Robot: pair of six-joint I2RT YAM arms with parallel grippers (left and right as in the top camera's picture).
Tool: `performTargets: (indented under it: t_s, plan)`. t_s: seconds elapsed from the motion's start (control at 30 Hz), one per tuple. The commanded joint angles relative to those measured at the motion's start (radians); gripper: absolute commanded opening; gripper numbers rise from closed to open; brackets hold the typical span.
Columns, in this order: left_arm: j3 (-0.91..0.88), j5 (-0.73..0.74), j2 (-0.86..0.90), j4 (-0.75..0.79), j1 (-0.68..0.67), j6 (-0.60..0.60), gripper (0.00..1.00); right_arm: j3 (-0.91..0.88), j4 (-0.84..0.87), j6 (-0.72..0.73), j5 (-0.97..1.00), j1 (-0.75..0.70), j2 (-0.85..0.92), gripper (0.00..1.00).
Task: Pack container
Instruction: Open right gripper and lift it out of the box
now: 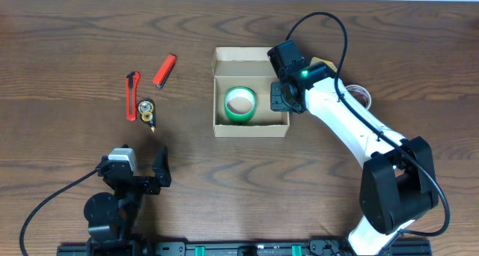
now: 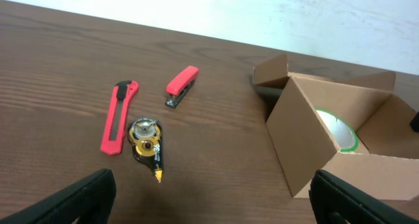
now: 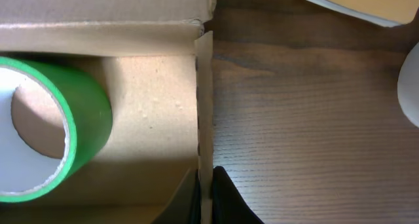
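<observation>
The container is an open tan cardboard box at the table's middle, lid flap folded back at its far side. A green tape roll lies inside it; the roll also shows in the left wrist view and the right wrist view. My right gripper is shut on the container's right wall, one finger inside and one outside. My left gripper is open and empty near the front left; its fingers frame bare wood, with the container ahead to the right.
A red box cutter, a red stapler and a black-yellow correction tape dispenser lie left of the container. A tape roll lies right of the arm. A pale flat object lies beyond the wall.
</observation>
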Motion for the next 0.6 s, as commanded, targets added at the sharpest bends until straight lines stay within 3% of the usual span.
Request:
performTargets:
  t_s: [0.0,0.07,0.1,0.17,0.27,0.4,0.43,0.5,0.57]
  plan:
    - [-0.025,-0.011,-0.006,-0.003,0.006,0.010,0.95,-0.006,-0.001,-0.063,0.019,-0.010,0.002,0.07]
    - [-0.025,-0.011,-0.006,-0.003,0.006,0.010,0.95,-0.006,-0.001,-0.063,0.019,-0.010,0.002,0.09]
    - [-0.025,-0.011,-0.006,-0.003,0.006,0.011,0.95,-0.006,0.000,-0.063,0.019,-0.010,0.002,0.15]
    - [-0.025,-0.011,-0.006,-0.003,0.006,0.010,0.95,-0.006,0.002,-0.063,0.018,-0.010,0.002,0.37]
    - [-0.025,-0.011,-0.006,-0.003,0.006,0.010,0.95,0.008,-0.009,-0.063,-0.018,-0.010,-0.003,0.48]
    - [-0.025,-0.011,-0.006,-0.003,0.006,0.010,0.95,0.078,-0.081,-0.067,-0.042,-0.011,-0.051,0.55]
    - [-0.025,-0.011,-0.006,-0.003,0.006,0.010,0.95,0.098,-0.092,-0.087,-0.040,-0.015,-0.072,0.62]
    - [-0.025,-0.011,-0.006,-0.003,0.006,0.011,0.95,0.127,-0.095,-0.139,-0.042,-0.029,-0.119,0.99]
    - [-0.025,-0.011,-0.006,-0.003,0.006,0.010,0.96,0.143,-0.094,-0.197,-0.042,-0.043,-0.167,0.99]
